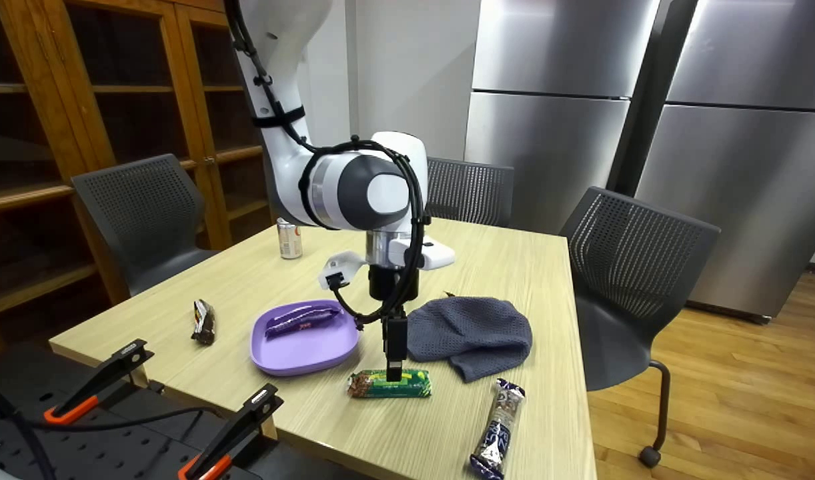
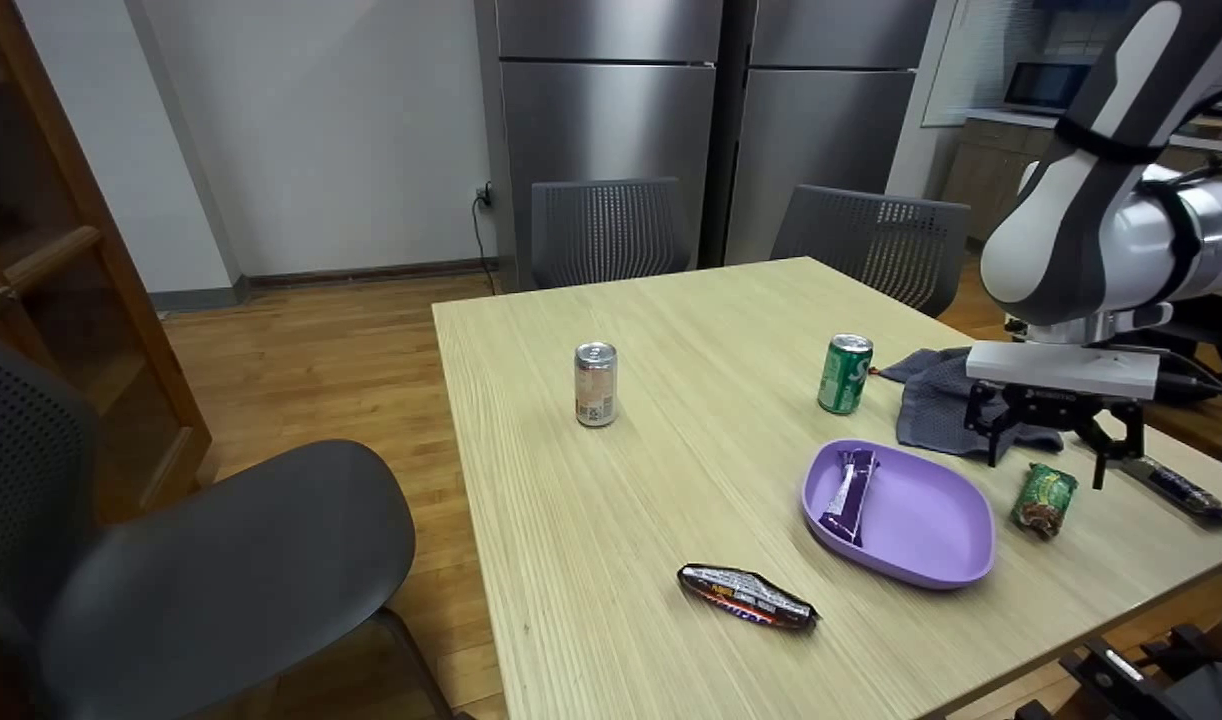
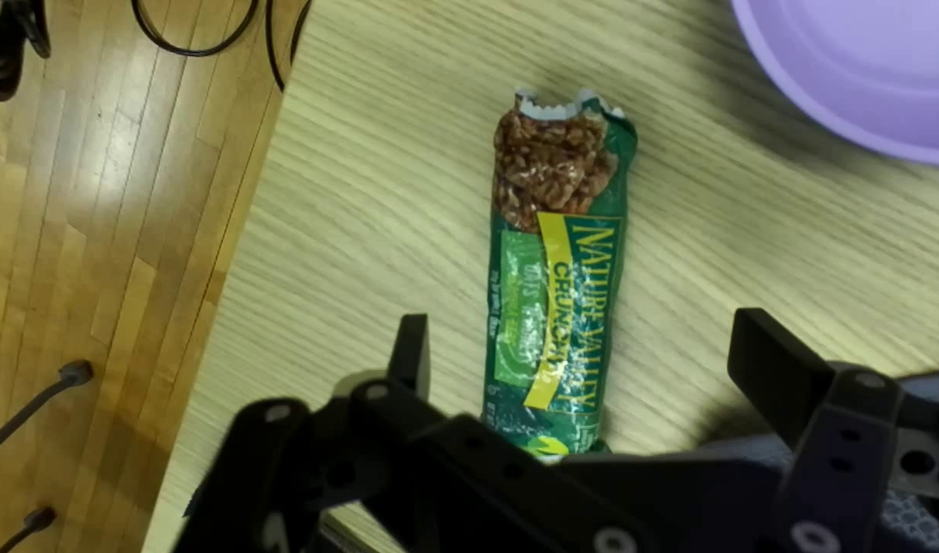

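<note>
The green bar (image 3: 554, 292) lies flat on the table (image 3: 377, 192), running in the wrist view from 12 towards 6 o'clock, where the gripper (image 3: 578, 346) partly hides its lower end. The jaws stand wide and hold nothing: one is at 9 o'clock of the green bar, the other at 3, with a gap on both sides, the narrower at 9.

It should be light and firm but brittle inside, so a hard squeeze might crumble it; its glossy wrapper is probably slippery. The best hold looks to be gently across the long sides, about mid-length, not on the toothed flap at 12 o'clock, which would likely fold.

Bars: four. In an exterior view, reckoned from the green bar, one purple bar (image 1: 303, 321) lies in the one plate (image 1: 314, 350) at 10 o'clock, with one blue bar (image 1: 497, 430) at 4 and one brown bar (image 1: 205, 322) between 9 and 10. One cloth (image 1: 471, 333) is at 2. Cans: two, a pale can (image 1: 289, 241) at 11 and, in an exterior view, a green can (image 2: 844, 375) at 10. Three chairs (image 1: 637, 267) stand around the table, two fridges (image 1: 547, 147) rise at 1 and 2, and two clamps (image 1: 239, 424) sit between 8 and 9
</note>
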Available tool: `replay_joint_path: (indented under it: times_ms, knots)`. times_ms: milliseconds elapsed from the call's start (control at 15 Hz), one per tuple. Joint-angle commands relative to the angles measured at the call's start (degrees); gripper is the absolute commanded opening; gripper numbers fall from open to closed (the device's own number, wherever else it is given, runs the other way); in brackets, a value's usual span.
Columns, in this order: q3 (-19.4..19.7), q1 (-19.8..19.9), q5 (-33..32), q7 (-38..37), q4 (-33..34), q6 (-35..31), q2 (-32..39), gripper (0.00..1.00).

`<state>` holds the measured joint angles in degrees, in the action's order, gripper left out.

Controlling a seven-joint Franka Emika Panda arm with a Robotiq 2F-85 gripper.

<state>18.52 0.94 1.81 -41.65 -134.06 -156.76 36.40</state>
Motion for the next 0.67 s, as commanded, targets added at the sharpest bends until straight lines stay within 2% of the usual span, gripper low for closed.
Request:
replay_joint_path:
  times_ms: [0,600]
  knots:
    - [-1.3,2.1,3.6,2.8,-0.9,-3.2,0.1,1.00]
    - [-2.8,3.6,8.8,7.5,-2.4,-6.6,0.8,1.00]
